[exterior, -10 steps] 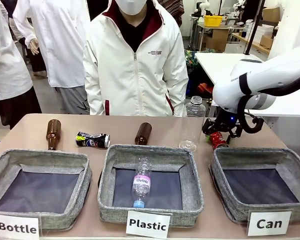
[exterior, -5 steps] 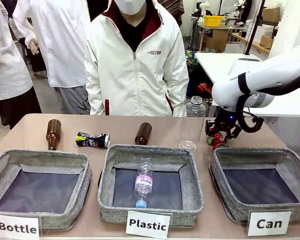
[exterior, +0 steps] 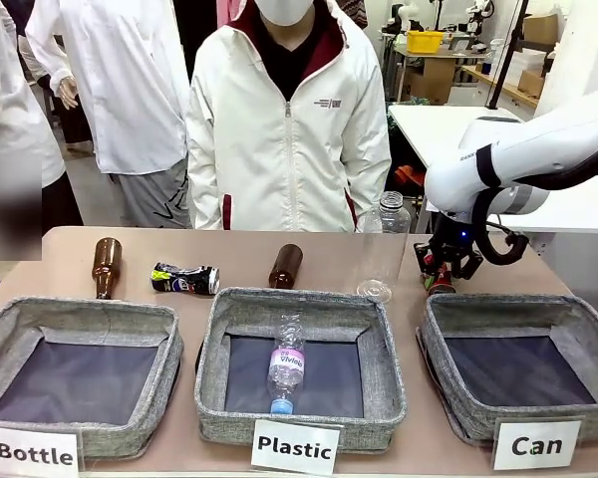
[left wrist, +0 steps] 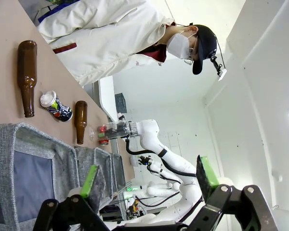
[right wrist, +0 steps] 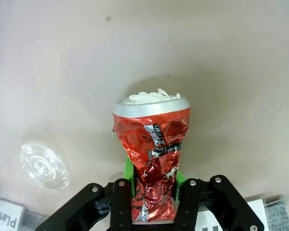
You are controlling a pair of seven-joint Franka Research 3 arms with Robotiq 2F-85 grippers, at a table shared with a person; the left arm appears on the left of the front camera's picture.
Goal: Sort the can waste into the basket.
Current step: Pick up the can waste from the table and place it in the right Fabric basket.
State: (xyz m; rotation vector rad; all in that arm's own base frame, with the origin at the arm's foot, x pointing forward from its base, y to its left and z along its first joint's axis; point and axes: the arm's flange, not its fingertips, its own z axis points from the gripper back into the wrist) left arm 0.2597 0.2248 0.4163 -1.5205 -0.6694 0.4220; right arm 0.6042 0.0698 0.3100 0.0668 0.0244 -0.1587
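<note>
We see our left claw [left wrist: 148,177] spread wide, holding nothing. On the table [exterior: 239,254] the black can [exterior: 184,279] lies between two brown bottles [exterior: 105,265], untouched. Further right, our right claw [exterior: 440,271] is clenched tight on the crushed red can [right wrist: 151,144], just behind the far rim of the Can basket [exterior: 508,311].

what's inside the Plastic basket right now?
One clear plastic bottle with a pink label and blue cap lies on the dark floor of the Plastic basket. The near wall hides the floor's front strip.
</note>
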